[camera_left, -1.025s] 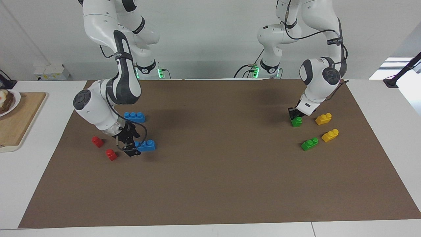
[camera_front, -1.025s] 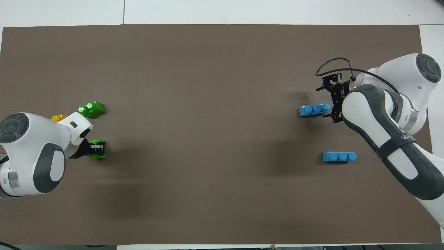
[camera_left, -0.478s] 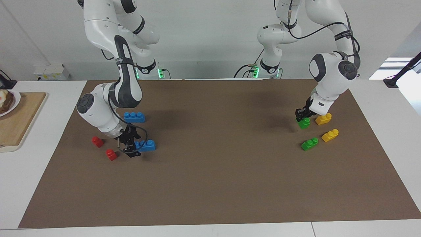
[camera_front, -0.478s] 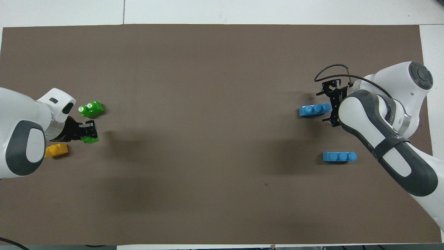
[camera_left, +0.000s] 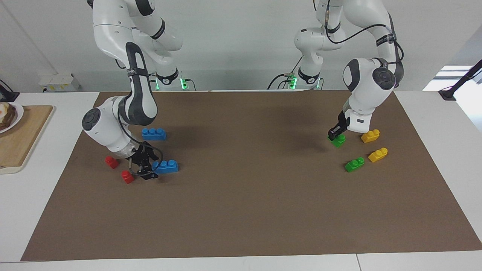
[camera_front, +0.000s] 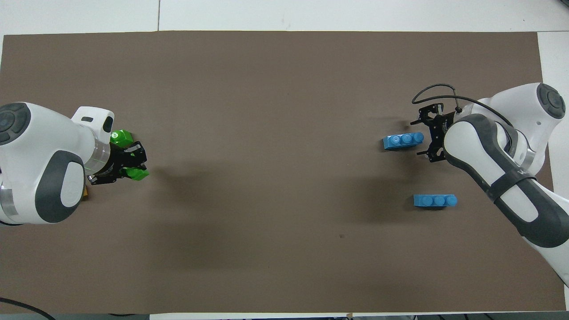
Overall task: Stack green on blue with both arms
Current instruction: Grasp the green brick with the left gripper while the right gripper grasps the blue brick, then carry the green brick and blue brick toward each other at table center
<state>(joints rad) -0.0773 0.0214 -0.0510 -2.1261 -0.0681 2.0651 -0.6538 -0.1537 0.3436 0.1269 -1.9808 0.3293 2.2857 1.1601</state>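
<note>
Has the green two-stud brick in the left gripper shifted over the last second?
Yes. The green two-stud plastic brick in the left gripper sits slightly higher and farther from the yellow two-stud brick beside it than half a second ago.

A robotics lab: two white arms [camera_left: 124, 109] at a brown-matted table [camera_left: 244, 210].

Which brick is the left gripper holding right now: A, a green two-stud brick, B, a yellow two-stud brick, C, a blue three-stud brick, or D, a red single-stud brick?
A: the left gripper has its jaws closed on a green two-stud brick, lifted off the mat.
</note>
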